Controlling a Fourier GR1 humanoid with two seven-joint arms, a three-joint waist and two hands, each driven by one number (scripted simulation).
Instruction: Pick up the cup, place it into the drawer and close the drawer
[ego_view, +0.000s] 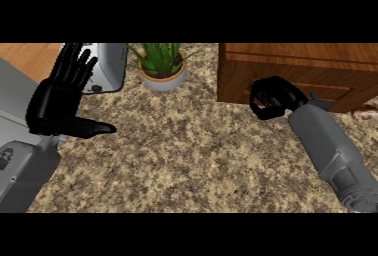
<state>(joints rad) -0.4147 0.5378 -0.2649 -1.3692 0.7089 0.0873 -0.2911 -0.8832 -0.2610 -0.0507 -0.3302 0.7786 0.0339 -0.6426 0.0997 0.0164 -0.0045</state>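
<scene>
The speckled counter (192, 155) spreads under both hands. The wooden drawer unit (303, 70) stands just beyond the right hand (272, 99), whose fingers are curled against the unit's front face; whether they enclose anything cannot be told, since the hand hides its own hollow. The cup shows nowhere in the open, neither on the counter around the hand nor in the drawer, whose front looks flush, so it is either inside already or hidden in that curl. Judging from this, the closing step is in hand or just done. Next calls for drawing the hand back once the front sits fully home. The left hand (60, 100) rests spread, fingers up, before a grey appliance (111, 65); beside it stands a potted plant (162, 67).
</scene>
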